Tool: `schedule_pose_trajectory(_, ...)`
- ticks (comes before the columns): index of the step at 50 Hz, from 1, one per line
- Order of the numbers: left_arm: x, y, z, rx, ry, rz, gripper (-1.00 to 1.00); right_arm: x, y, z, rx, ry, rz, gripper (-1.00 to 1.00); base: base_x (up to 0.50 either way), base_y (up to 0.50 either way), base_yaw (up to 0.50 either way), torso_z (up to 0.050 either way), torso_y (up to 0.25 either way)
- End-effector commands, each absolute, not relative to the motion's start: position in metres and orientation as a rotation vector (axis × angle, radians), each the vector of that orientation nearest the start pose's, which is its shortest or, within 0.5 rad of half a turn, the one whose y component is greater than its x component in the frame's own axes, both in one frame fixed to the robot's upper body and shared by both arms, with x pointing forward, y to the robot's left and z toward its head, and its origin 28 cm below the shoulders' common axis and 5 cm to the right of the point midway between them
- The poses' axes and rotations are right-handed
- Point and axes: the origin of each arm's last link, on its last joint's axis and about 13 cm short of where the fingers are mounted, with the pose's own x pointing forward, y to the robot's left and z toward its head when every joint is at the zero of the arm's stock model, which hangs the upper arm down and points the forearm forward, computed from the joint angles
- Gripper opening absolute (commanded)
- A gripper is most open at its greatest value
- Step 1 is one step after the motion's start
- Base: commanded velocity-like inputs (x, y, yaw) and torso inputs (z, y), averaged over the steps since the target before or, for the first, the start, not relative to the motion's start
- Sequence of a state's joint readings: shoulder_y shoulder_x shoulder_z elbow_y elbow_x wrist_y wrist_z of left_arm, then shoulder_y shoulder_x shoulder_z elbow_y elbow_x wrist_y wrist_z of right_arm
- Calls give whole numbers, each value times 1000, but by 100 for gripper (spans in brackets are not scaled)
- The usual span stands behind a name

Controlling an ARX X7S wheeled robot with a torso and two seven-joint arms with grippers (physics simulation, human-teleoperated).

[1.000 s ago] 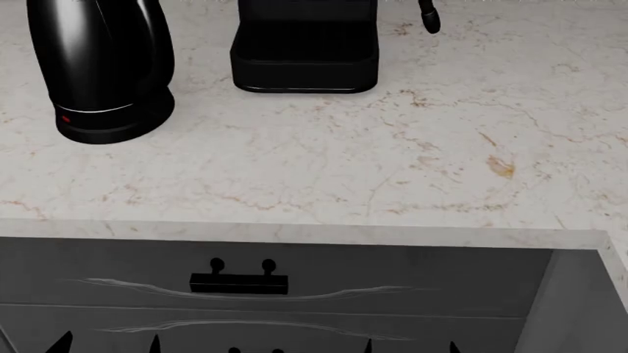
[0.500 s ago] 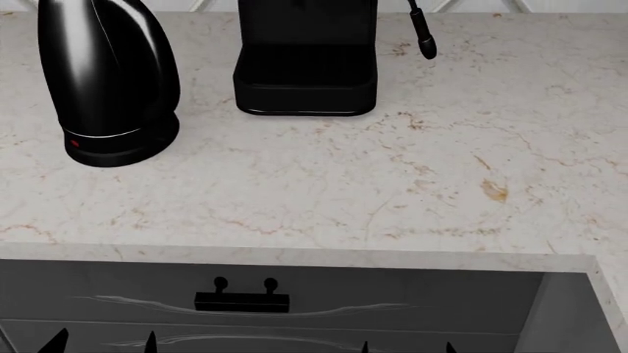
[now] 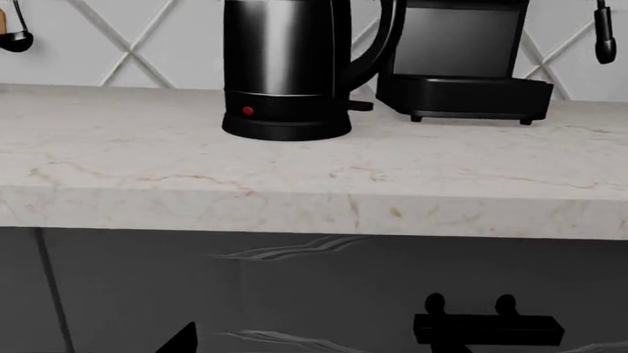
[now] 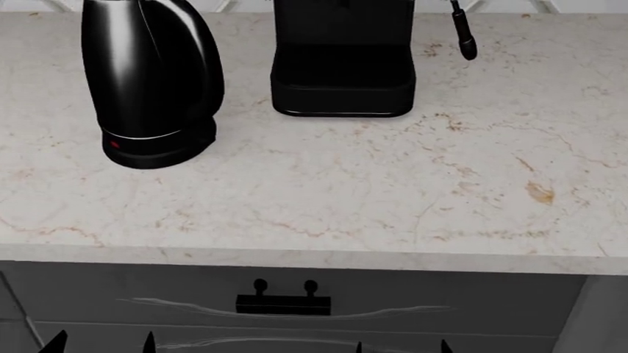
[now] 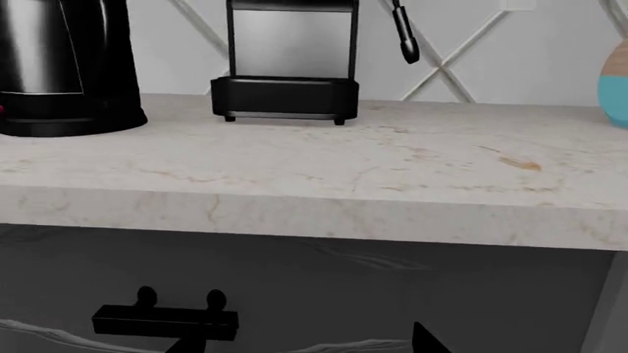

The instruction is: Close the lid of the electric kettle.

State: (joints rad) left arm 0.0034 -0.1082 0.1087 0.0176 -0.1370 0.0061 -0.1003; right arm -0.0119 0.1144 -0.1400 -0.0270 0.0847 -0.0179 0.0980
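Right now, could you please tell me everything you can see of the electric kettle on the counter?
The electric kettle is a tall, glossy black tapered jug, upright on its round black base on the marble counter, left of the coffee machine and apart from it. A thin silver band rings its lower body, with a small red light beneath. The left wrist view shows its loop handle on the side toward the machine. Its top and lid are out of frame everywhere. Nothing else touches it.

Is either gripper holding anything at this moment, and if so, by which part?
Nothing is held. Only fingertip points show at the head view's lower edge, left and right, below the counter, with nothing between them. The electric kettle stands untouched on the countertop.
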Motion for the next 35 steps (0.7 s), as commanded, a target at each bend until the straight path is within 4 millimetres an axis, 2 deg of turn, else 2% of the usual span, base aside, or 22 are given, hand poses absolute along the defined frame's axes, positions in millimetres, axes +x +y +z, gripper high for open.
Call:
schedule_pose_trajectory(1, 209, 208, 14, -33, 4, -11, 100, 205, -94, 16, -48, -37, 59, 100, 23, 500, 0, 0, 0)
schedule_pose_trajectory(17, 208, 209, 12, -22, 13, -9, 100, 205, -93, 15, -44, -31, 58, 100, 33, 497, 0, 0, 0)
schedule_pose_trajectory(21, 208, 208, 12, -21, 16, -12, 100, 204, -92, 15, -58, -34, 74, 100, 0, 0, 0, 0, 0)
schedule_pose_trajectory(25, 208, 208, 12, -22, 16, -10, 100, 203, -92, 15, -79, -44, 80, 100, 67, 500, 0, 0, 0)
schedule_pose_trajectory(26, 208, 208, 12, -22, 16, -10, 100, 203, -92, 18, -32, -51, 84, 100, 113, 500, 0, 0, 0)
schedule_pose_trajectory(35, 207, 208, 13, -24, 18, -10, 100, 204, -93, 16, -25, -38, 77, 100, 0, 0, 0, 0, 0)
